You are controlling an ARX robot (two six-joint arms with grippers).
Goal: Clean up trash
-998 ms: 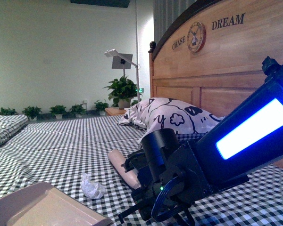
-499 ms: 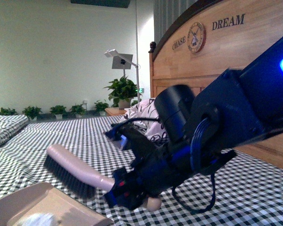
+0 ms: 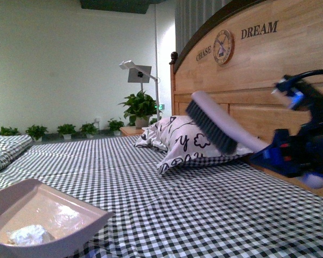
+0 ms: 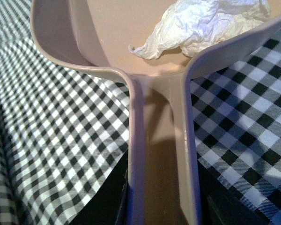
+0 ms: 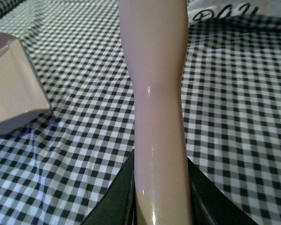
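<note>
The trash [image 3: 28, 234], a small white wrinkly wad, lies inside the pinkish dustpan [image 3: 91, 217] at the front left of the bed. In the left wrist view the wad [image 4: 206, 26] sits in the dustpan's pan [image 4: 107, 28]. My left gripper [image 4: 161, 211] is shut on the dustpan's handle. My right gripper [image 3: 290, 156] is shut on the pink brush [image 3: 215, 126] and holds it high at the right, bristles down, in front of the headboard. In the right wrist view the brush handle [image 5: 157, 93] runs out from my right gripper [image 5: 161, 206].
A black-and-white checked sheet [image 3: 194, 209] covers the bed. A white pillow with black doodles [image 3: 185, 142] lies at the wooden headboard [image 3: 247, 64]. A nightstand with a potted plant [image 3: 139, 105] and lamp stands behind. Small plants line the far wall.
The brush swept the wad off the sheet into the dustpan. My right arm then swung up and to the right with the brush. The dustpan has tilted up with the wad in it.
</note>
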